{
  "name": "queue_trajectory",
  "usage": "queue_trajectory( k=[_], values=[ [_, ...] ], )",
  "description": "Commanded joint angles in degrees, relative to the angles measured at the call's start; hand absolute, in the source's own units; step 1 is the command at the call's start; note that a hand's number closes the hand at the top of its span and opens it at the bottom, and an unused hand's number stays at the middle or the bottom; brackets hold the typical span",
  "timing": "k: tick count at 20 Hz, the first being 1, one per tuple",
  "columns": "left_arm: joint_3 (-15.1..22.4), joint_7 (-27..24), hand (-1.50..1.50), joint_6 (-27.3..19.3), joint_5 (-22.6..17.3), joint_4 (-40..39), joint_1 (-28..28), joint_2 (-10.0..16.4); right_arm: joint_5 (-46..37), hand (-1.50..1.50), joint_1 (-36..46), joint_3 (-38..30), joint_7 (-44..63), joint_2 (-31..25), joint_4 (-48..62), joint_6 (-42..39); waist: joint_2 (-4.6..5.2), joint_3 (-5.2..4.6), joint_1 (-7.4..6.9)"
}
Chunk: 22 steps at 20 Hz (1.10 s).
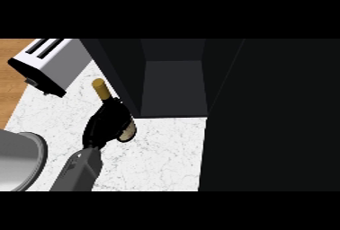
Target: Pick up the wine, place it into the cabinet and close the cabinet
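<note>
Head view. The fingers (110,112) of the left hand (101,125) are seen curled round the middle of the wine (100,90), so that its body is largely hidden. Only the pale neck, above and left of the hand, and the pale base, below and right of it, are shown. The long axis of the bottle is thus laid on a slant from upper left to lower right of the frame. Whether the base rests on the white tabletop (163,155) or is held clear of it cannot be told. The bottle is placed just beside the left wall of the dark cabinet (126,72), outside it. The open grey compartment (172,85) lies to the right of the fingers, at centre frame. It is judged that the coming move calls for a shift rightward past that wall. A large black panel (272,117), probably the door, fills the right of the frame. The right hand is not seen.
</note>
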State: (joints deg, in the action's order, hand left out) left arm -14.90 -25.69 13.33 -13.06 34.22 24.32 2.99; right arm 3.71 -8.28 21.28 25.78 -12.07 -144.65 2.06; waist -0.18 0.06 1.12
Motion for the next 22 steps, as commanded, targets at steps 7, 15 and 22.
queue_trajectory(
  k=[7, 15, 22],
  values=[
    [1.6, -3.1, 1.50, -4.7, 2.4, -0.4, 3.2, -1.3, 3.0, -1.50, -2.3, -0.7, 5.5, -0.9, -13.6, 0.5, 0.03, -0.09, -0.16],
    [-0.2, -14.7, 1.50, 4.6, -1.0, 11.3, -16.0, 3.8, 1.8, -1.50, -2.7, -1.0, 2.9, 0.0, -9.9, 1.2, -0.45, 0.01, -1.70],
    [4.8, -12.9, 1.50, 5.0, -2.5, 25.4, -22.9, -2.8, 1.7, -1.50, 2.0, -0.1, 9.5, 0.0, -13.1, 3.0, -0.30, -0.08, -1.45]
  ],
)
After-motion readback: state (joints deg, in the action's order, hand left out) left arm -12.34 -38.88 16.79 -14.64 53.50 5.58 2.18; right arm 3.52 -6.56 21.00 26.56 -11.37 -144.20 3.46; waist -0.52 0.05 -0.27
